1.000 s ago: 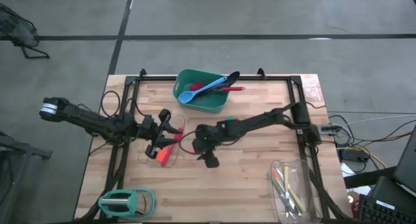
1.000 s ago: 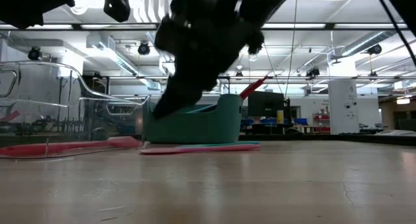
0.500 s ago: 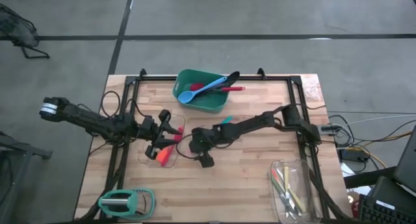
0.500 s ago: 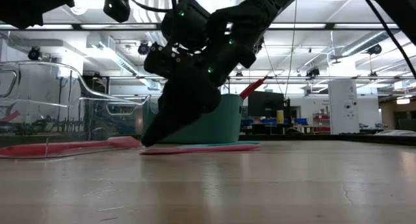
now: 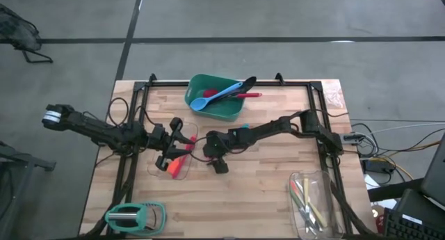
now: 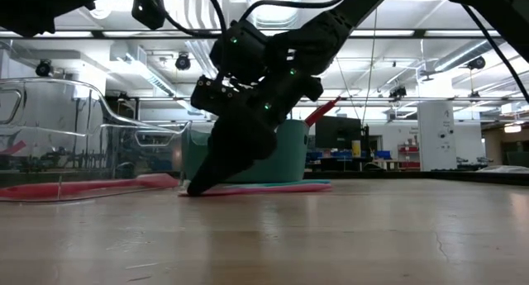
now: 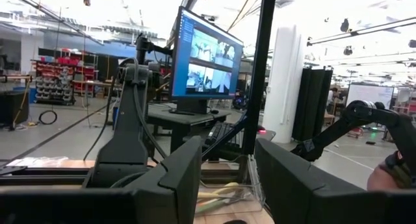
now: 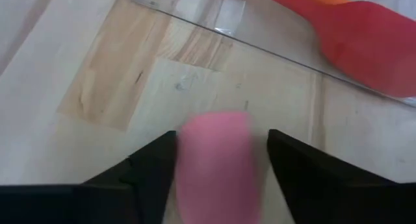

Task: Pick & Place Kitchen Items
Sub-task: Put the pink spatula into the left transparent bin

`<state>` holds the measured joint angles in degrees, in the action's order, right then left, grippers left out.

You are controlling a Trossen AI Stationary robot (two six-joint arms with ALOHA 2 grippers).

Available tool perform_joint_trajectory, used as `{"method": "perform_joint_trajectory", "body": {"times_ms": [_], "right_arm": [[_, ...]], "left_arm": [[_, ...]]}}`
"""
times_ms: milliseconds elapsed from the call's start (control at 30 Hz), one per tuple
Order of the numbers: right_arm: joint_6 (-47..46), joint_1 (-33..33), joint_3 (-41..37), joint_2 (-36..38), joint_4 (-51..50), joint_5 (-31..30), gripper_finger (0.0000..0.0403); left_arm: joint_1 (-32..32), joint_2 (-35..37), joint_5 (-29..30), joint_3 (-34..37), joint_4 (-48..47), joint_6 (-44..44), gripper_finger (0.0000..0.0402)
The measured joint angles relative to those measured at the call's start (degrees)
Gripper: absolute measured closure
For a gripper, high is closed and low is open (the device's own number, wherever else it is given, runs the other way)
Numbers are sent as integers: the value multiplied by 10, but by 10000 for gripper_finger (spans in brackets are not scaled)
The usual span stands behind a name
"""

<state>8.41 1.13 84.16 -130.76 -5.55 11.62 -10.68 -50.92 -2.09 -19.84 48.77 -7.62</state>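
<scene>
- Near the middle of the wooden table, the right gripper is down low, tips at the boards, just beside the edge of a clear glass tray.
- Its wrist view tells it: two dark fingers spread apart, a pink utensil lying between them, its rounded end pointing at the tray's rim. Whether the pads touch it is hard to say; a gap shows on each side.
- From table height, that gripper's tip meets the long pink and teal piece lying flat in front of the green tub.
- Over on the left side, the left gripper hangs above the glass tray, fingers parted with nothing seen between them.
- Inside that tray: a red spatula and an orange one.
- Back at the far edge, the green tub holds a blue spoon, a red utensil and a black-handled one.
- At the near right corner, a second glass tray holds slim cutlery.
- Near left corner: a teal tool, alone.
</scene>
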Motion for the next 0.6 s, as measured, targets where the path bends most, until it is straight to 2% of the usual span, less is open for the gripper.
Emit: {"method": "perform_joint_trajectory", "body": {"times_ms": [333, 467, 600], "right_arm": [[19, 5, -2, -10, 1, -14, 323], [18, 5, -2, 0, -2, -11, 352], [17, 5, -4, 25, -16, -11, 355]], "left_arm": [[0, 0, 0, 0, 1, 0, 250], [0, 0, 0, 0, 1, 0, 250], [0, 0, 0, 0, 0, 0, 250]]}}
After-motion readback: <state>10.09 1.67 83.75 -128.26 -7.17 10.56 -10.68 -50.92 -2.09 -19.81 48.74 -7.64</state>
